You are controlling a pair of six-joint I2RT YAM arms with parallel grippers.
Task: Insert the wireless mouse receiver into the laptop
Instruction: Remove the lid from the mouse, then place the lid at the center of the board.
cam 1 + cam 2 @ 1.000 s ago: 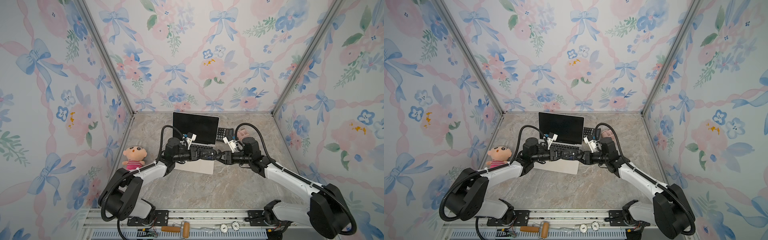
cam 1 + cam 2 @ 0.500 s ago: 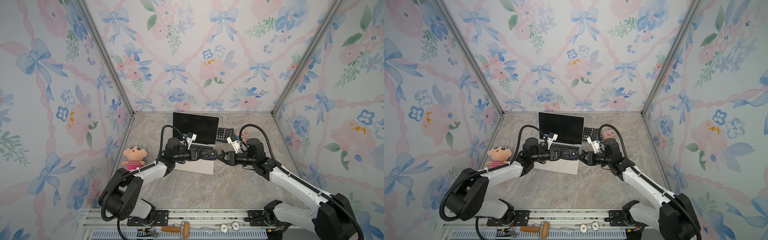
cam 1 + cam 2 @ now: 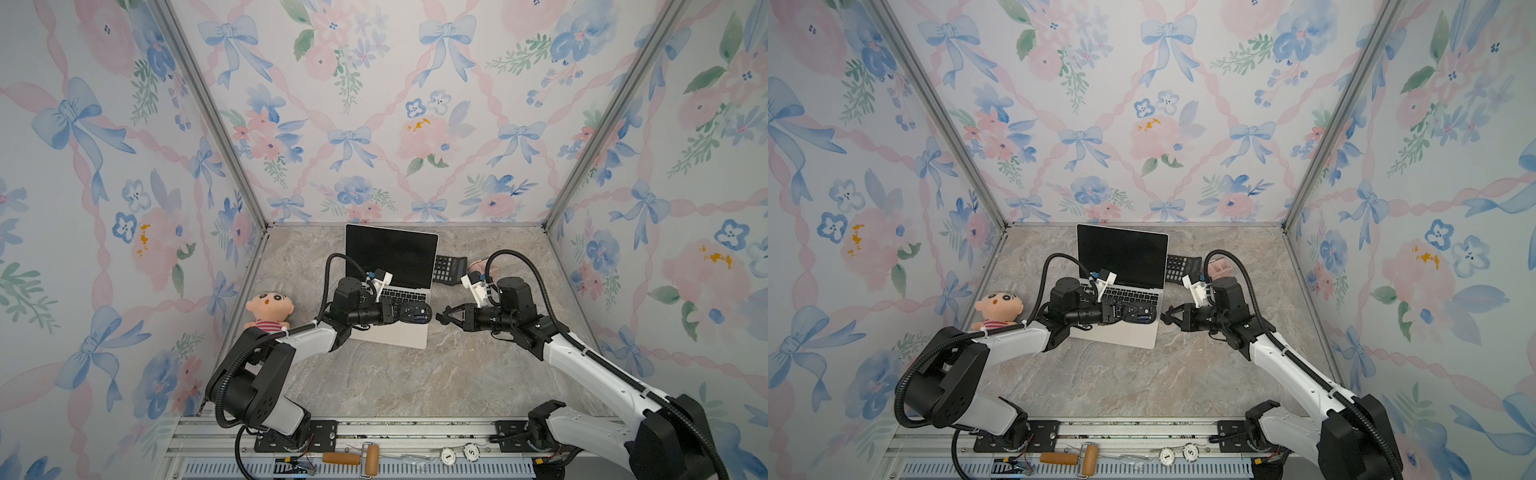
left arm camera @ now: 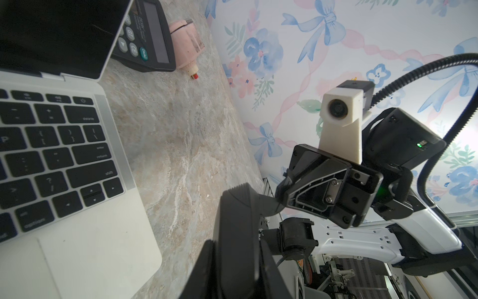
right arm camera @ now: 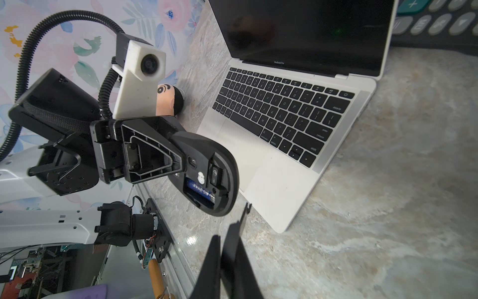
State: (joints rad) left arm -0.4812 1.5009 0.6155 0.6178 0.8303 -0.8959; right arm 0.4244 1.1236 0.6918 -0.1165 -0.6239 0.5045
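**Operator:** Start on your left. How is that arm set?

**Robot:** My left arm [image 3: 307, 338] rises from the front rail and passes close by the plush doll [image 3: 269, 309]. It then lies stretched almost level across the front half of the laptop [image 3: 395, 262]. My left gripper [image 3: 405, 312] points toward my right side and is clamped on the black mouse [image 5: 225, 158]. It holds the mouse in the air above the palm rest, near the laptop's right edge.

**Operator:** How is the mouse turned?

**Robot:** Its underside is open and faces my right wrist camera. A blue battery [image 5: 200, 190] lies in the bay, with a small dark part [image 5: 215, 176] in a slot beside it.

**Operator:** And the receiver?

**Robot:** I cannot pick out the wireless mouse receiver for certain. Whether that dark part is it, I cannot tell.

**Operator:** The laptop?

**Robot:** It stands open on the stone-patterned table [image 3: 415, 386], toward the back wall, with its screen dark. A calculator [image 3: 449, 269] sits just beside its right side.

**Operator:** Now your right.

**Robot:** My right arm [image 3: 590, 365] climbs from the right end of the front rail, bends and turns inward. My right gripper [image 3: 441, 318] tilts somewhat downward and points left, straight at the mouse. The two are near but apart, with bare table under the gap, just off the laptop's right edge. Its fingers [image 5: 209, 271] are pressed together. A thin dark sliver [image 5: 244, 216] stands out beyond them in the wrist view. Whether it is something pinched or part of a finger, I cannot tell.
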